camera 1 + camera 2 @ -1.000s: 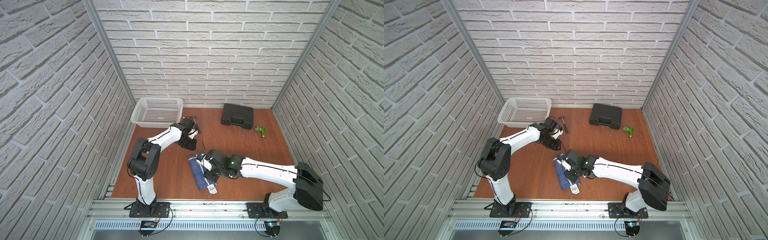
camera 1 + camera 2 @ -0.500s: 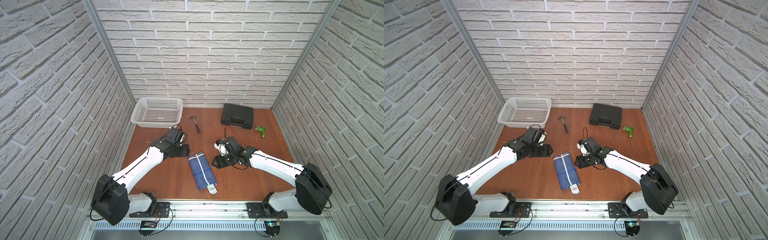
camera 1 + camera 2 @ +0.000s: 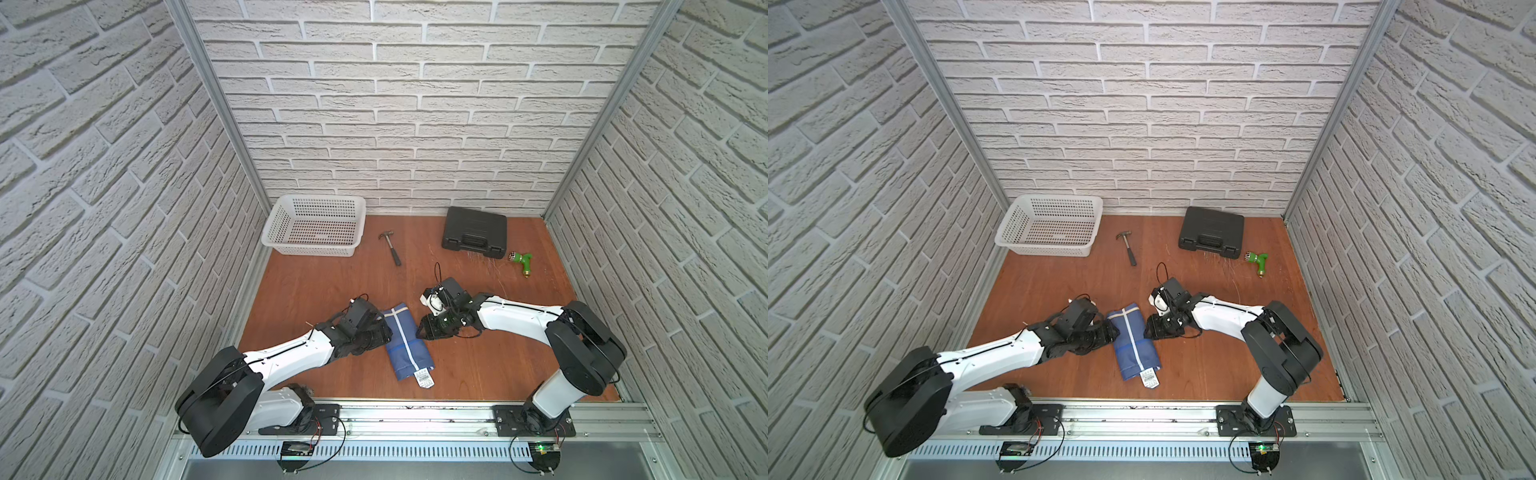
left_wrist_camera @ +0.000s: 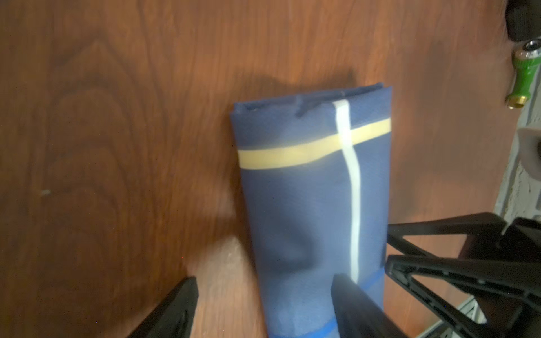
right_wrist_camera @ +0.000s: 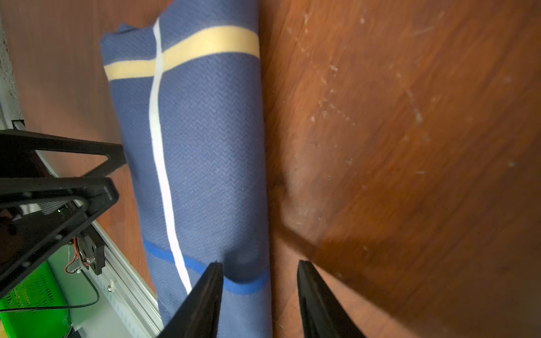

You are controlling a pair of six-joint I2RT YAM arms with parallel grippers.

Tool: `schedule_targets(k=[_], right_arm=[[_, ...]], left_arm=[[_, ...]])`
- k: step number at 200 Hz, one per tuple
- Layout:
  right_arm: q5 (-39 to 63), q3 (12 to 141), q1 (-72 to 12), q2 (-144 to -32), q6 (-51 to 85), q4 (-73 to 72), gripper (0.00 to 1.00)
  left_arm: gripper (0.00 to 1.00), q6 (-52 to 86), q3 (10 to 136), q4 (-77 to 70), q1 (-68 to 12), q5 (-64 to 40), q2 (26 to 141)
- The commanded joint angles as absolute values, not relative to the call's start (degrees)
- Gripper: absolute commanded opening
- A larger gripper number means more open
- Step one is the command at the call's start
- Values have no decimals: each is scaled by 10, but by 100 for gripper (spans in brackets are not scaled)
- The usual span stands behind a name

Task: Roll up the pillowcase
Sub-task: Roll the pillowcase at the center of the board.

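Note:
The pillowcase lies as a rolled navy bundle mid-table, its white tag at the near end. In both top views my left gripper sits against its left side and my right gripper against its right side. In the left wrist view the pillowcase shows a yellow and a white stripe. My left gripper is open, one finger over the roll and one over bare wood. My right gripper is open astride the edge of the pillowcase.
At the back stand a white basket, a hammer, a black case and a green hose nozzle. Brick walls close three sides. A metal rail runs along the front edge.
Both grippers have come in against the roll, the left from the rear left and the right from the right. The left jaws stand wider. The roll lies about where it was.

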State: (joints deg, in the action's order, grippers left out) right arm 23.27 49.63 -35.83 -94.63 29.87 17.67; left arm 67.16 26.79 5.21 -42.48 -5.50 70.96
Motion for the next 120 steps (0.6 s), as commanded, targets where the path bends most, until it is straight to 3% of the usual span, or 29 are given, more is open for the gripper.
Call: schedule_targets(k=[1, 80, 120], right_arm=[[247, 512, -356, -961, 305, 156, 44], [231, 517, -353, -1005, 297, 174, 31], [207, 512, -347, -1015, 287, 194, 26]], left_arm=[[78, 729, 231, -95, -429, -70, 715], [76, 763, 170, -306, -417, -167, 849], [72, 754, 148, -339, -395, -218, 903]])
